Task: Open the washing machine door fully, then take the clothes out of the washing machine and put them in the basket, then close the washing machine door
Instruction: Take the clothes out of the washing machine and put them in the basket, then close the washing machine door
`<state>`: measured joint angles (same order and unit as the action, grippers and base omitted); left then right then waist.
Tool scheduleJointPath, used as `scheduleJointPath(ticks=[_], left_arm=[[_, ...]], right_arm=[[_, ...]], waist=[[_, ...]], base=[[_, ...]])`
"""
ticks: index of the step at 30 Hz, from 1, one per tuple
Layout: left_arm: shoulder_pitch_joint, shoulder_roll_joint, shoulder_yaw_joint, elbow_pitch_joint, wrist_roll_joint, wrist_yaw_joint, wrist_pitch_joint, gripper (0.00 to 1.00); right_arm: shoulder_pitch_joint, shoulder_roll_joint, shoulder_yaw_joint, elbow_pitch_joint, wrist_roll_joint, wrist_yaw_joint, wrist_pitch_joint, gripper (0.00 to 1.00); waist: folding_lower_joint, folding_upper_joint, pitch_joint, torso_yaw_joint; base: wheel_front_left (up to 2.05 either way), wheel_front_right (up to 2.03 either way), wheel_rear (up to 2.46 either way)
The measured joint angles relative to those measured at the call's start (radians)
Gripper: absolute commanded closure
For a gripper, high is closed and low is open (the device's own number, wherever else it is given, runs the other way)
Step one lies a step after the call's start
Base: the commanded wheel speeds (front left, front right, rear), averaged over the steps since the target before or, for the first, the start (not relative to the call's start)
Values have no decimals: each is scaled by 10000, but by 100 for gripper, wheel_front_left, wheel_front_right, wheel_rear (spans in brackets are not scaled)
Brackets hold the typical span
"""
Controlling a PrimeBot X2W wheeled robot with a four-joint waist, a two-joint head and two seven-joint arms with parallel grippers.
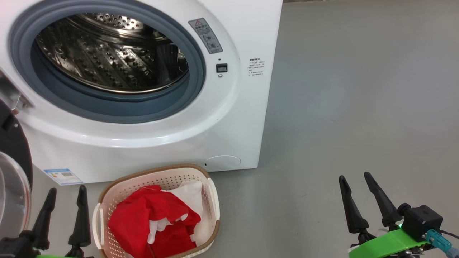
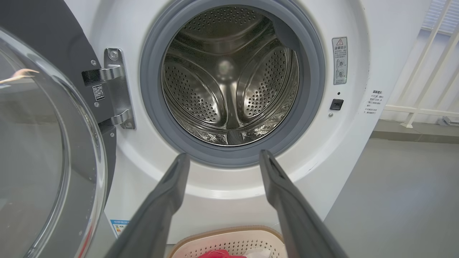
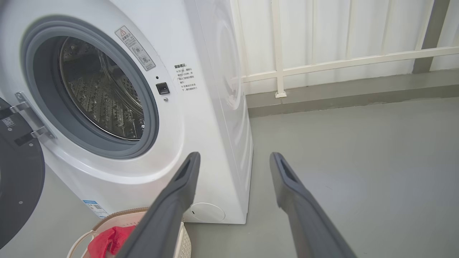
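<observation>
Red clothes [image 1: 154, 218] sit in the basket [image 1: 161, 168] near the front of the washer [image 1: 229, 118], drum [image 2: 229, 82] looks empty, both jaws wide & holding nothing; risk: a push slips off the glossy door [image 1: 16, 143] at left, leaving it unlatched.

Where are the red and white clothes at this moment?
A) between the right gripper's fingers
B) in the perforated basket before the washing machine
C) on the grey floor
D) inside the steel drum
B: the red and white clothes lie in the perforated basket; the steel drum shows bare metal, and the right gripper is open, holding nothing.
</observation>
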<state>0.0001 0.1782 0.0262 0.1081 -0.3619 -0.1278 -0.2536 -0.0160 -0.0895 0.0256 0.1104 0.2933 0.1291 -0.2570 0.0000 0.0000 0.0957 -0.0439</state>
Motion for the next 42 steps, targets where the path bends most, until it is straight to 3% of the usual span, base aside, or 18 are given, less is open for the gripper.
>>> scheduleJointPath(ticks=[11, 28, 42], left_arm=[[-1, -73, -4, -33, 59, 0, 0, 0], [91, -119, -75, -201, 75, 0, 0, 0], [180, -240, -54, -94, -4, 0, 0, 0]], right_arm=[[0, -2, -15, -4, 0, 0, 0, 0], [190, -33, -6, 0, 0, 0, 0, 0], [190, -56, 4, 2, 0, 0, 0, 0]], waist=[[0, 0, -7, 31], [0, 0, -105, 115], [0, 0, -120, 251]], base=[[-24, 24, 0], [-117, 117, 0], [-10, 10, 0]])
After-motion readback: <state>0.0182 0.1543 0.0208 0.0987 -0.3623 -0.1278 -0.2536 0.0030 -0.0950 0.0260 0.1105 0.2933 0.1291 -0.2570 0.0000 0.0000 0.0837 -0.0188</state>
